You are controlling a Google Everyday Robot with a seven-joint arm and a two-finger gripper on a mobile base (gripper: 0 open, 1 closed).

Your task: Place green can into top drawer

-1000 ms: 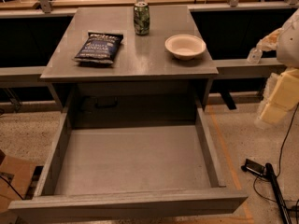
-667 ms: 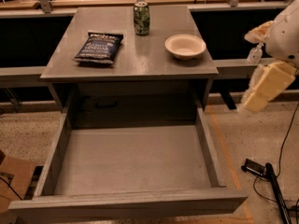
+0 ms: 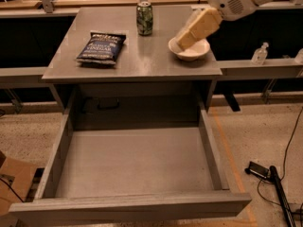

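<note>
The green can [image 3: 144, 18] stands upright at the back middle of the grey cabinet top [image 3: 142, 56]. It is dark green with white markings and a silver top. The top drawer [image 3: 135, 162] is pulled fully out below, wide and shallow, with nothing inside. My gripper [image 3: 183, 41] reaches in from the upper right on a white arm. It hangs over the white bowl [image 3: 190, 49], to the right of the can and apart from it. It holds nothing that I can see.
A dark blue chip bag [image 3: 101, 47] lies on the left of the cabinet top. A clear bottle [image 3: 260, 54] stands on a ledge at the right. Cables and a black device [image 3: 259, 170] lie on the floor at the right. Cardboard [image 3: 12, 181] sits at the lower left.
The arm has swung in from the far right to above the cabinet top, and the gripper now hangs over the bowl. The can, bag and drawer have not moved.
</note>
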